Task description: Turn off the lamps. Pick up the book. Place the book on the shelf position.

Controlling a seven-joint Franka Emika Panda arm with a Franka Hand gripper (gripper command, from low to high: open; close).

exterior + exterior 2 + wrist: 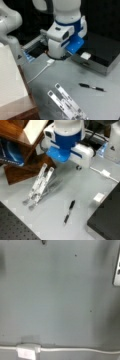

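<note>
The book (pixel 10 80) is a large white slab at a front view's left. In both front views it lies flat on top of the reddish-brown shelf position (pixel 12 131), book (pixel 35 128). My gripper (pixel 57 55) hangs high over the grey table behind the middle, well apart from the book, with nothing seen in it. Its fingers are hidden by the white and blue wrist. The wrist view holds bare table and a white plug (pixel 27 351) with its cable. No lamps are in view.
A slotted metal stand (pixel 67 103) (pixel 40 183) lies near the front. A black pen (pixel 91 87) (pixel 69 211) rests mid-table. A black-lidded box (pixel 102 50) (pixel 107 220) and a small white block (pixel 85 55) sit to the side. A blue book (pixel 10 152) sits under the shelf top.
</note>
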